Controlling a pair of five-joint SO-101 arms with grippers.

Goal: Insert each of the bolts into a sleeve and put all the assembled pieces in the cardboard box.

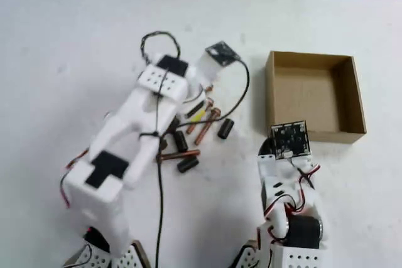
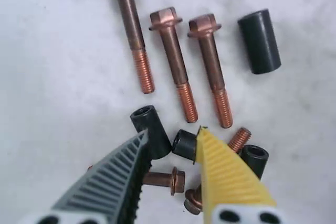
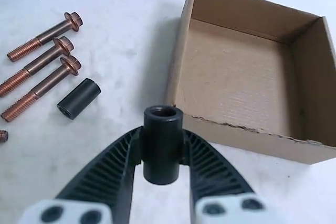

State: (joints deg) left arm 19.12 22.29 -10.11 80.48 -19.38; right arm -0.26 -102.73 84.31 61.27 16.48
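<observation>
1. Right up close, your right jaws are clamped on a black sleeve. Its open end shows and there's no bolt in it, so that's a bare sleeve, not an assembly.
2. Just past it sits the cardboard box. In the high view it's at the right of the frame, and its floor shows bare cardboard, so nothing has been delivered.
3. Over to your left jaws: they're parted wide, with the grey finger and yellow finger on either side of a second sleeve. They aren't closed on it and they hold nothing.
4. Beyond those tips, three long bolts lie side by side, with a loose sleeve just beside them. More bolts and sleeves are jumbled close around the fingers.
5. From the high view, the whole heap sits mid-frame on the counter, near the box but apart from it.
6. Score check: I can see no bolt seated in any sleeve, and the box has zero pieces. I'd call this the very start, with every pairing and every drop left to do.
</observation>
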